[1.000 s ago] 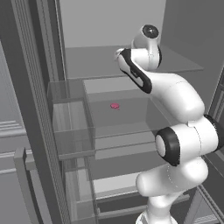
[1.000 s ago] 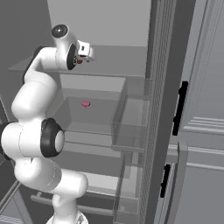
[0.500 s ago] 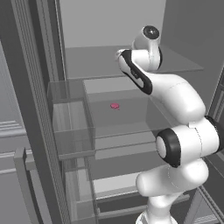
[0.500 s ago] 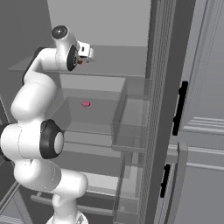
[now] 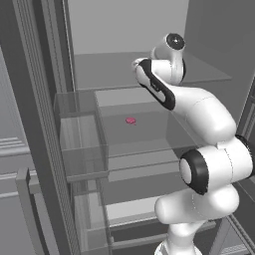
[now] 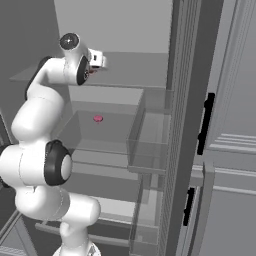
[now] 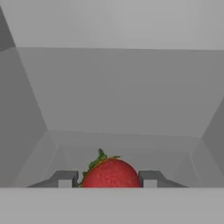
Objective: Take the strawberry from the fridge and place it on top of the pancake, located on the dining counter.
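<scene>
In the hand view the gripper [image 7: 107,178] has its jaws pressed against both sides of the strawberry [image 7: 111,173], at six o'clock. The grasp looks made. Beyond lies the bare glass shelf [image 7: 122,92] inside the fridge [image 5: 45,149]. Withdrawal, the drive to the dining table and placing on the pancake remain.

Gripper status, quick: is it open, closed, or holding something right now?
Gripper: closed on the strawberry, a finger tip against each side of it, inside the fridge.
</scene>
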Available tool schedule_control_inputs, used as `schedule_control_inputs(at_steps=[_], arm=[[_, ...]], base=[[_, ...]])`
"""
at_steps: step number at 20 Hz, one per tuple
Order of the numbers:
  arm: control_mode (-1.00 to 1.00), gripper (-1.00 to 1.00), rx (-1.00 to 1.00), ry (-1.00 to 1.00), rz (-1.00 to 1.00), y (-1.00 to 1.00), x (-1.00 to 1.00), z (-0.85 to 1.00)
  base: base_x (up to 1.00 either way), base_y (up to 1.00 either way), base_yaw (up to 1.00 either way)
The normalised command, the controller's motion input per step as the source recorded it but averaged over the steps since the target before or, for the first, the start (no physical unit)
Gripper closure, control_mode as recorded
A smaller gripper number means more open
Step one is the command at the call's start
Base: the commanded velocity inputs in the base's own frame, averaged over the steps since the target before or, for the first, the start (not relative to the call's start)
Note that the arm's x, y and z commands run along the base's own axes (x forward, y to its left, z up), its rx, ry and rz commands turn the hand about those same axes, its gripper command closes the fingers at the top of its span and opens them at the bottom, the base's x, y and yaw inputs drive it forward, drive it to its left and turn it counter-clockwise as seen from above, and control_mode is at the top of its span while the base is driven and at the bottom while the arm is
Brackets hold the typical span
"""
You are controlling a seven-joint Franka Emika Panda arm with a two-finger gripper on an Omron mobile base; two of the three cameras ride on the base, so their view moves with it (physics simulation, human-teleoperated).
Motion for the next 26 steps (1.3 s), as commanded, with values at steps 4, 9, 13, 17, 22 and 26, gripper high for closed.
schedule_control_inputs(at_steps=[4,9,13,17,22,26], arm=[[-1.00,1.00,0.00,-0.05,-0.01,0.00,-0.79,0.06],[-1.00,1.00,0.02,0.07,-0.25,-0.13,-0.97,0.31],[-1.00,1.00,0.06,0.04,-0.25,-0.14,-1.00,0.18],[-1.00,1.00,0.02,0.17,-0.11,0.00,-1.00,-0.12],[-1.00,1.00,0.01,0.13,0.04,0.00,-1.00,-0.64],[-1.00,1.00,0.00,0.23,0.25,-0.02,-0.92,-0.70]], base=[[0.00,0.00,0.00],[0.00,0.00,0.00],[0.00,0.00,0.00],[0.00,0.00,0.00],[0.00,0.00,0.00],[0.00,0.00,0.00]])
